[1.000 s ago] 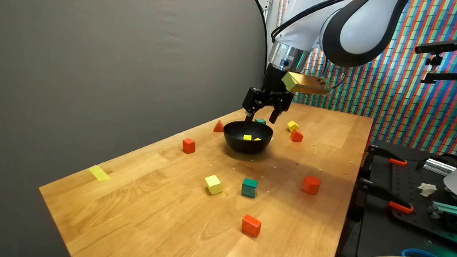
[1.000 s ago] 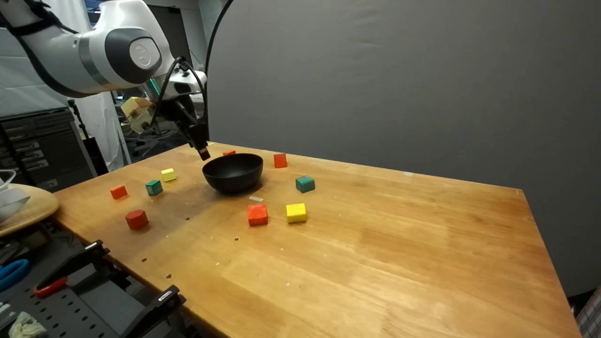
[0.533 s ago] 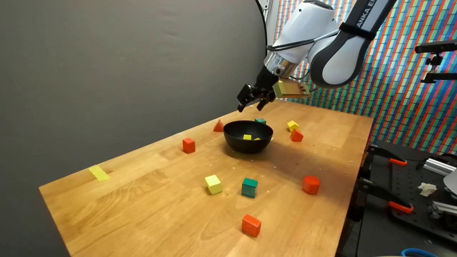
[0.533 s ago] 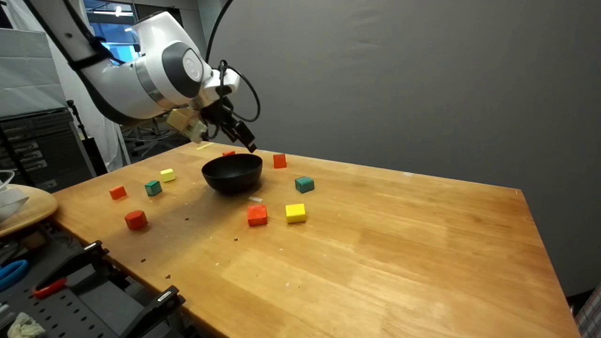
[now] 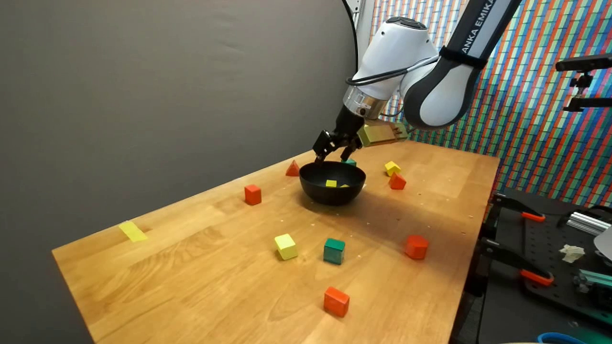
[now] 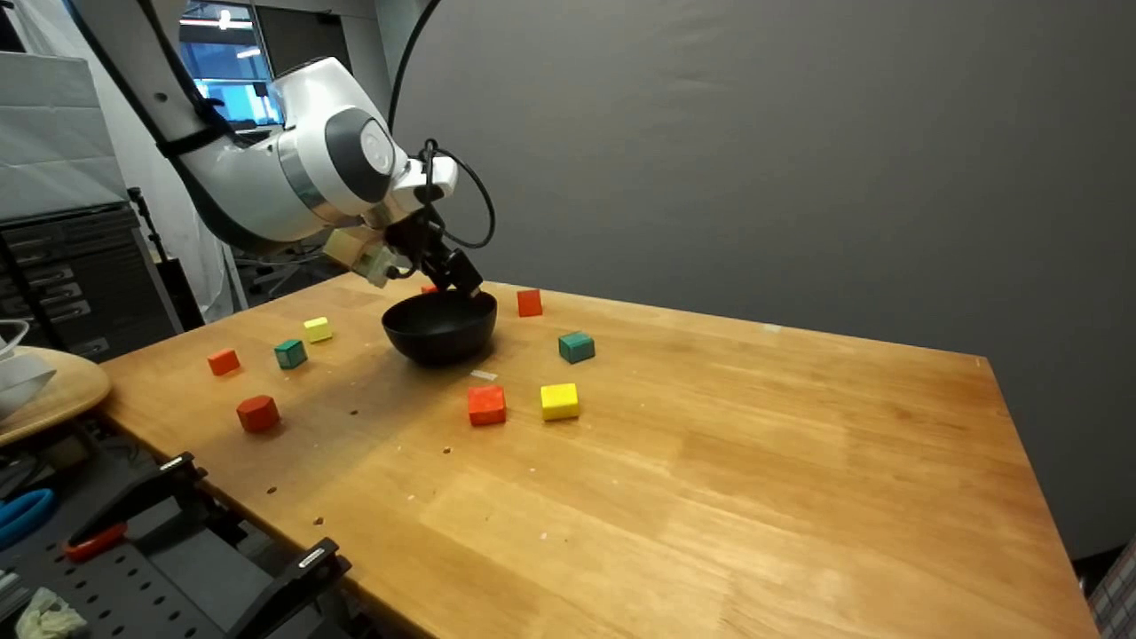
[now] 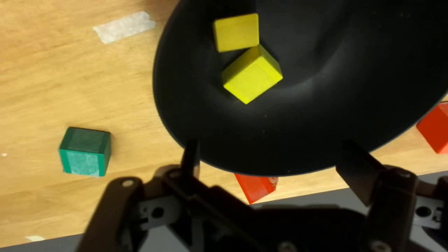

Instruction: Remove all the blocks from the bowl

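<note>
- Two yellow blocks [image 7: 236,33] are lying in the black bowl [image 7: 315,115], between eleven and twelve o'clock from the end effector [image 7: 270,143] in the wrist view.
- The end effector is hovering by the bowl's six-o'clock rim, jaws spread wide, holding nothing.
- The blocks are looking light, stiff and sturdy, their smooth faces possibly slipping.
- The nearer block [image 7: 252,75] is probably inviting a grip across opposite flat sides.

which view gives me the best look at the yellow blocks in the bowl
The wrist view: it looks down into the bowl, showing both yellow blocks clearly. In an exterior view, only small yellow parts peek out; in an exterior view, the bowl's wall hides them.
</note>
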